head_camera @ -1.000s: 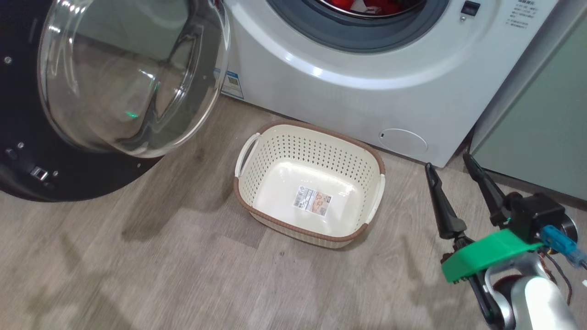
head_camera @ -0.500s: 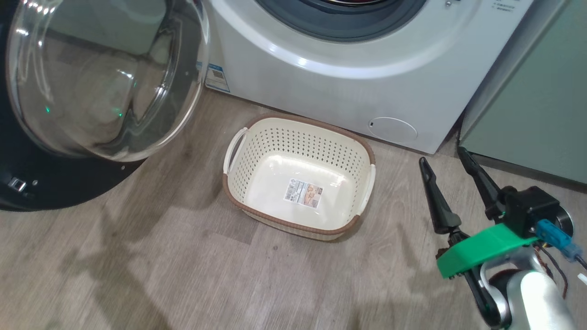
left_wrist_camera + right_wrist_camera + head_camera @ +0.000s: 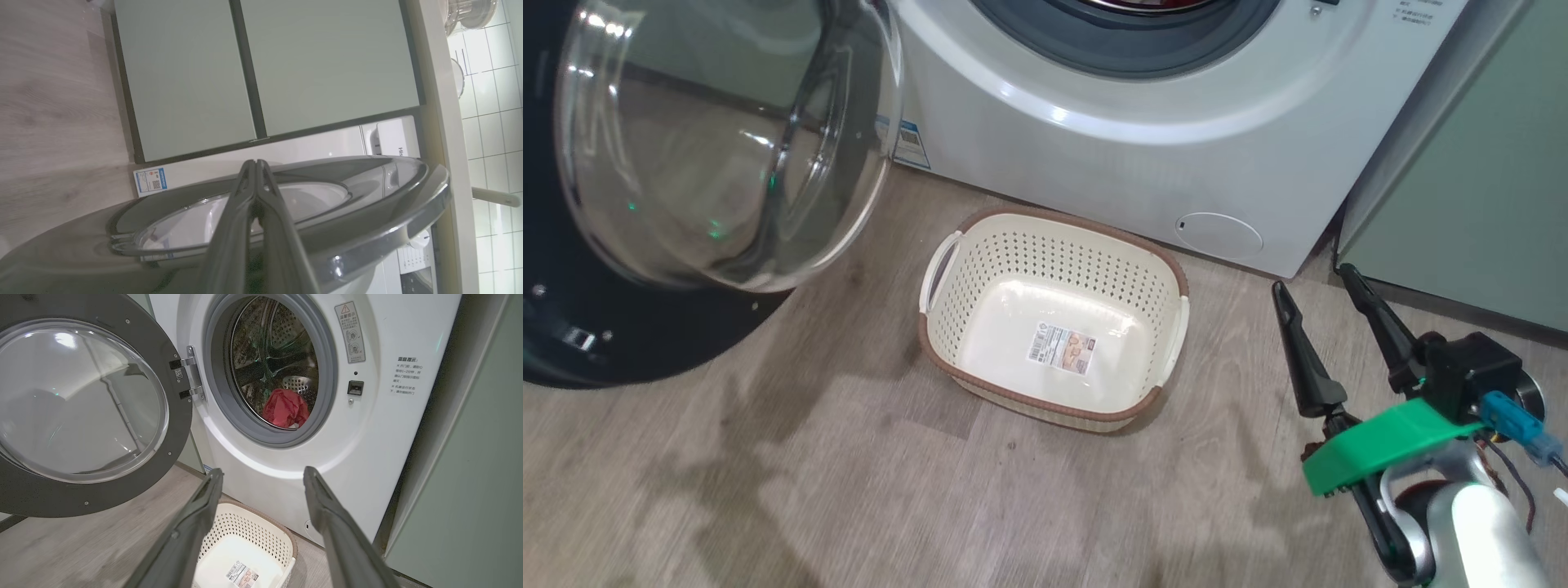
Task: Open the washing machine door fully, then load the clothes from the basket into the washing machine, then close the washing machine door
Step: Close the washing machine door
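The washing machine door (image 3: 605, 343) hangs open at the left, its glass bowl (image 3: 711, 147) bulging toward me. The white washing machine (image 3: 1143, 155) stands behind the basket (image 3: 1045, 261), which sits on the floor holding just a sticker. Red clothes (image 3: 284, 408) lie inside the steel drum. My right gripper (image 3: 1312, 279) is open right of the basket and holds nothing; in the right wrist view this gripper (image 3: 263, 470) points at the machine's front below the drum. My left gripper (image 3: 255, 163) is shut, fingers pressed together, right by the door's rim (image 3: 408, 204); contact cannot be told.
Pale green cabinets stand right of the machine (image 3: 1486, 180) and beyond the door (image 3: 265, 69). Wood-look floor (image 3: 849, 490) stretches in front of the basket. A worktop edge and tiled wall (image 3: 490, 122) show past the machine's top.
The head camera has shifted, moving the whole picture. Against the basket, the door has swung slightly to the right, toward the machine. The right gripper has stayed open in place.
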{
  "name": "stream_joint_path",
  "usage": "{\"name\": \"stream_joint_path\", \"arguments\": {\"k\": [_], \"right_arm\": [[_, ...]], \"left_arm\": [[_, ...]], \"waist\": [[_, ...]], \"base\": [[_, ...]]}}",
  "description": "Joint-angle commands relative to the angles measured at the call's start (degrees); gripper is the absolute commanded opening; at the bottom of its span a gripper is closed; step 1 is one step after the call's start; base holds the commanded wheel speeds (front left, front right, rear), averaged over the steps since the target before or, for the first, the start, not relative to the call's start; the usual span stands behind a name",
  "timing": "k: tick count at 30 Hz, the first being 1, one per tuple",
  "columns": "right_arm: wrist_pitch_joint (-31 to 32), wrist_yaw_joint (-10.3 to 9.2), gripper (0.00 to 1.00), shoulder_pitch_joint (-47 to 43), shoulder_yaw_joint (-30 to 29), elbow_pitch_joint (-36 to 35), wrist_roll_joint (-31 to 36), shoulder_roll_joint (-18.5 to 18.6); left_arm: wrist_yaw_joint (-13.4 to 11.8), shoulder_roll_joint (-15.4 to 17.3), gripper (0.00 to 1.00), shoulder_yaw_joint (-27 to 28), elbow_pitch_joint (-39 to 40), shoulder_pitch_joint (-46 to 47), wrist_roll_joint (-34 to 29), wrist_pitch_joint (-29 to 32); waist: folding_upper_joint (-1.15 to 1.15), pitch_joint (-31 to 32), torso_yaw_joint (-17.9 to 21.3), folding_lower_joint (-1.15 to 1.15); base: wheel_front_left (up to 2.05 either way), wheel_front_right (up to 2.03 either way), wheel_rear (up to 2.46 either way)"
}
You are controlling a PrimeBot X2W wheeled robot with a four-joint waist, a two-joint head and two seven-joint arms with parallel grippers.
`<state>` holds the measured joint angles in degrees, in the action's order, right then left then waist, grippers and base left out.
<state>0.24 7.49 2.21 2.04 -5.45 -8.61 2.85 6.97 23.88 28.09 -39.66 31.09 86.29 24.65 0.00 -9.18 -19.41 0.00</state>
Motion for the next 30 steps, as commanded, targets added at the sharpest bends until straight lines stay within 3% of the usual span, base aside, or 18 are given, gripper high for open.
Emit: {"name": "stream_joint_path", "arguments": {"k": [1, 15, 24, 30], "right_arm": [[-0.65, 0.0, 1.0, 2.21, 1.33, -1.87, -0.22, 0.03], [-1.85, 0.0, 1.0, 2.38, 1.8, -1.71, -1.13, 0.03], [-4.01, 0.0, 1.0, 2.66, 1.51, -0.23, -2.73, 0.03], [-5.5, 0.0, 1.0, 3.24, 2.07, 0.99, -3.73, 0.03]], "left_arm": [[0.49, 2.27, 0.0, 0.86, 2.83, -0.41, 0.25, 1.32], [0.51, -9.05, 0.0, 2.03, 27.24, -17.03, 7.2, 9.08], [0.51, -15.68, 0.0, 1.43, 39.28, -24.35, 7.73, 10.89], [0.51, -17.71, 0.0, -0.71, 44.1, -26.28, 7.3, 12.47]], "waist": [[0.0, 0.12, -0.02, 0.0], [0.0, 0.04, 2.58, 0.0], [0.0, -0.1, 7.15, 0.0], [0.0, -0.67, 11.52, 0.0]], "base": [[0.0, 0.0, 0.0], [0.0, 0.0, 0.0], [0.0, 0.0, 0.0], [0.0, 0.0, 0.0]]}}
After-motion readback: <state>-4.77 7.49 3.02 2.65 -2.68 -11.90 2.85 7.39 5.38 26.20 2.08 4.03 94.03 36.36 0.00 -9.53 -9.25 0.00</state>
